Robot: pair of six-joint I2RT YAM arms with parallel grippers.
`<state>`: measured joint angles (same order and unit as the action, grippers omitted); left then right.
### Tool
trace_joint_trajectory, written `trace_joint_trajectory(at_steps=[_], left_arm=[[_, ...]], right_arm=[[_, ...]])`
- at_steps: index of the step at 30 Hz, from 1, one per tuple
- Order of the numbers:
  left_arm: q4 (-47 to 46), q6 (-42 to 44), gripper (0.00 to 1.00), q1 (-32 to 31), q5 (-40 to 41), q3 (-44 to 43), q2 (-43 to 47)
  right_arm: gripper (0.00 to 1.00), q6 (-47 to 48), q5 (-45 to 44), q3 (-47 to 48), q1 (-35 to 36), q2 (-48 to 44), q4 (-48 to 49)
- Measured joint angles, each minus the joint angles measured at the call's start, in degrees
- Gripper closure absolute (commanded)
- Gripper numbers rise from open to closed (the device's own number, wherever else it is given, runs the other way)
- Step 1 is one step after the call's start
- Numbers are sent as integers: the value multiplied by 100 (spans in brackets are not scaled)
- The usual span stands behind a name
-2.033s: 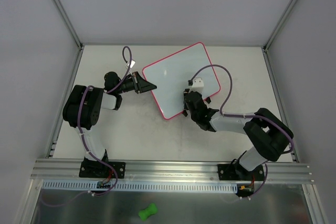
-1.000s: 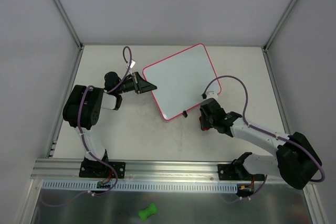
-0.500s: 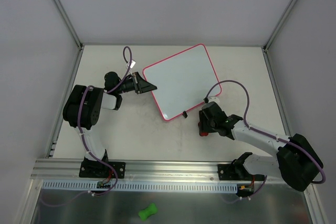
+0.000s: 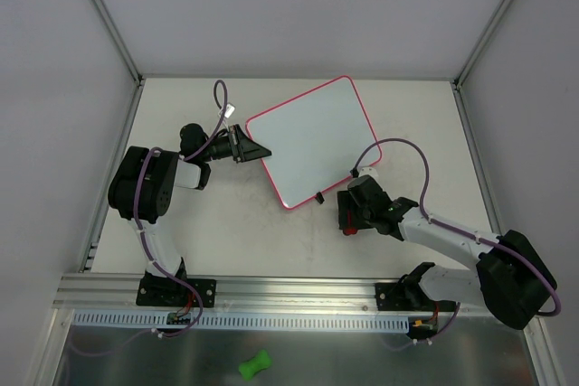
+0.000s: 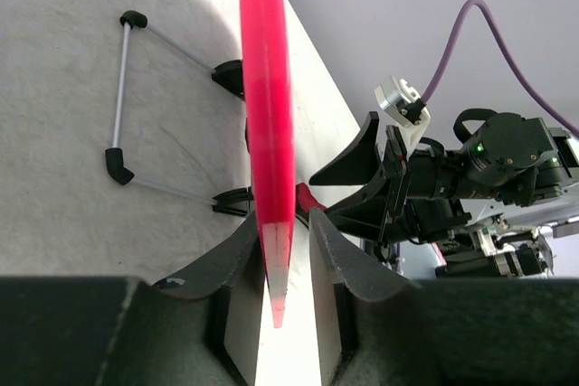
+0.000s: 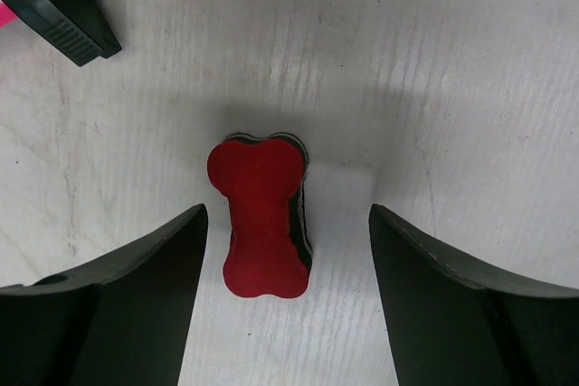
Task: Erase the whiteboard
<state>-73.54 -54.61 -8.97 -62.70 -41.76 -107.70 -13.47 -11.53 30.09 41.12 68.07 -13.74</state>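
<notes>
The whiteboard (image 4: 312, 133), white with a red-pink rim and no marks showing, stands tilted at the table's middle back. My left gripper (image 4: 256, 148) straddles its left edge. In the left wrist view the rim (image 5: 267, 88) runs between the jaws of the left gripper (image 5: 282, 223); it rests against the left finger (image 5: 237, 259), with a gap to the right one, so the gripper is open. My right gripper (image 4: 348, 221) stands open just in front of the board's near edge. The red bone-shaped eraser (image 6: 261, 223) lies on the table between its fingers, touching neither.
One of the board's black feet (image 6: 61, 15) sits just ahead of the right gripper. A wire stand (image 5: 122, 97) shows under the board. A green bone-shaped thing (image 4: 255, 365) lies on the metal shelf below the aluminium rail (image 4: 298, 291). Grey walls enclose the table.
The right gripper has lowered to the table, opened and let go of the red eraser, which now lies there. The left jaws have loosened on the board's rim.
</notes>
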Motion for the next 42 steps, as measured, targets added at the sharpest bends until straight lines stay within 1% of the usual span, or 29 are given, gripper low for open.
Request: trace_joint_trajectory(at_steps=[10,13,16,17,19,21,22,24,26,27,31,35,36,37,42], left_arm=[[-13,-9,64,2,-35,0,0],[-13,-11,63,7,-33,0,0],[-13,-11,63,46,-31,0,0],[-15,-13,63,63,-26,2,0],[-26,-22,63,120,-9,17,0],[-33,-26,60,177,17,50,0],[-33,-28,58,208,22,70,0],[-37,-26,51,251,31,105,0],[-37,-37,46,304,55,140,0],[-33,-35,42,308,66,153,0],[-39,-24,37,367,173,212,0],[-48,-2,17,459,238,286,2],[-59,-4,11,490,275,310,4],[-70,-2,1,509,293,328,4],[-76,-13,1,566,328,380,85]], right_arm=[[21,2,28,22,0,-13,0],[20,4,28,22,0,-79,0],[4,20,28,22,0,-201,2],[1,37,35,22,0,-251,0],[1,72,48,22,0,-345,0],[1,116,74,24,0,-444,0],[1,151,105,26,0,-494,0],[1,223,155,50,0,-564,-9],[1,306,190,94,0,-610,2],[1,352,201,120,0,-627,-4],[1,485,291,164,0,-654,9],[1,616,328,164,0,-704,2],[1,649,332,166,-2,-713,0],[1,684,337,173,-2,-717,0],[1,809,352,181,-24,-717,7]])
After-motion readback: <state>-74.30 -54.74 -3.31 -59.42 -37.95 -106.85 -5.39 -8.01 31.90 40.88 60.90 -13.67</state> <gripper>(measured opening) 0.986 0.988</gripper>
